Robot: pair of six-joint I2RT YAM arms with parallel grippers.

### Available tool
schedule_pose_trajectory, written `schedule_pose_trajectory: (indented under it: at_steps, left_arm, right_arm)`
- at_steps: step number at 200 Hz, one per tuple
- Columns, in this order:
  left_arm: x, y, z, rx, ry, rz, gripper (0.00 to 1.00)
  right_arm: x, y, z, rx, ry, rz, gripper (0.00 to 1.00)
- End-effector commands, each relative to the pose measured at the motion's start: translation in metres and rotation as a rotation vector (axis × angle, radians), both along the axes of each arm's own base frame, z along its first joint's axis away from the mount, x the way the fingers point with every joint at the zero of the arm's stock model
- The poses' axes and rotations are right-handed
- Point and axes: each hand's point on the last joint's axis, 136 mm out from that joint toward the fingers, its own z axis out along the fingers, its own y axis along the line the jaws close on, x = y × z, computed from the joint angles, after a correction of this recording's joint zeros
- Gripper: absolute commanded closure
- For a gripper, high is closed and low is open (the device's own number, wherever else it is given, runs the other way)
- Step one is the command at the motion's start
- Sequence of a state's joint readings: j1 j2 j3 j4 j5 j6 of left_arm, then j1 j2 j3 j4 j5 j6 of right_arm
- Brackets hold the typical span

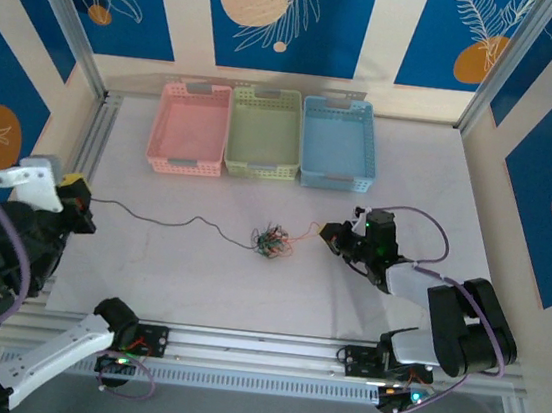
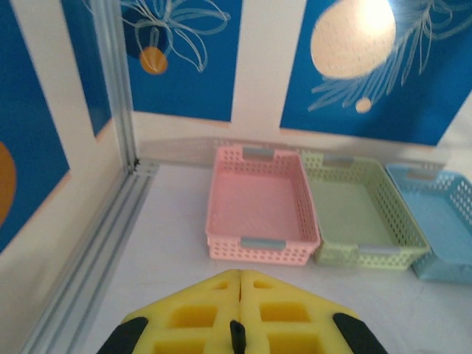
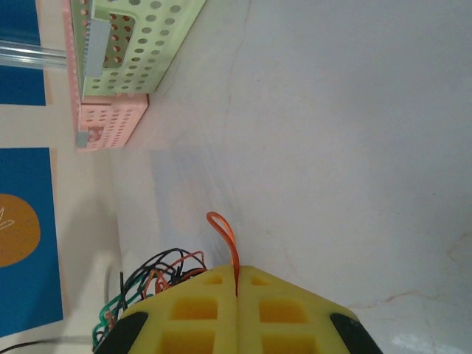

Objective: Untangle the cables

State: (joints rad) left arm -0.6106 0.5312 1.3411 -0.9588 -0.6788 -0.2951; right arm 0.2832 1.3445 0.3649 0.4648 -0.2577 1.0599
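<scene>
Left gripper pinches a black cable, right gripper an orange cable; knot lies between, three baskets beyond.

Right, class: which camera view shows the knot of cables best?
Top external: the whole knot lies in view. Right wrist catches its edge and an orange strand; left wrist has one black strand.

You had three baskets on the one worktop: one pink basket, one green basket and one blue basket. You had one knot of cables, with one black strand and one orange strand leaving it. There were two arms, the left arm and the right arm, each with one pair of jaws.
</scene>
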Motion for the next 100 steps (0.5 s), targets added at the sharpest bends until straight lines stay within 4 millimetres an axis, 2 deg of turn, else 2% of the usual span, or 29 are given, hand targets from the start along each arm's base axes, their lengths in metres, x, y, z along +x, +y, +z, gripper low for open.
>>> schedule_pose_trajectory:
  at_steps: [1, 48, 100]
  left_arm:
    - [-0.005, 0.009, 0.013, 0.003, -0.054, 0.033, 1.00]
    - [0.004, -0.006, 0.005, -0.011, -0.018, -0.019, 1.00]
    - [-0.009, 0.008, 0.023, -0.022, -0.070, 0.006, 1.00]
  right_arm:
    - [0.004, -0.004, 0.005, 0.018, -0.012, -0.034, 1.00]
    - [0.004, -0.011, 0.002, 0.029, 0.005, -0.067, 1.00]
    - [0.003, -0.024, -0.004, 0.052, 0.036, -0.126, 1.00]
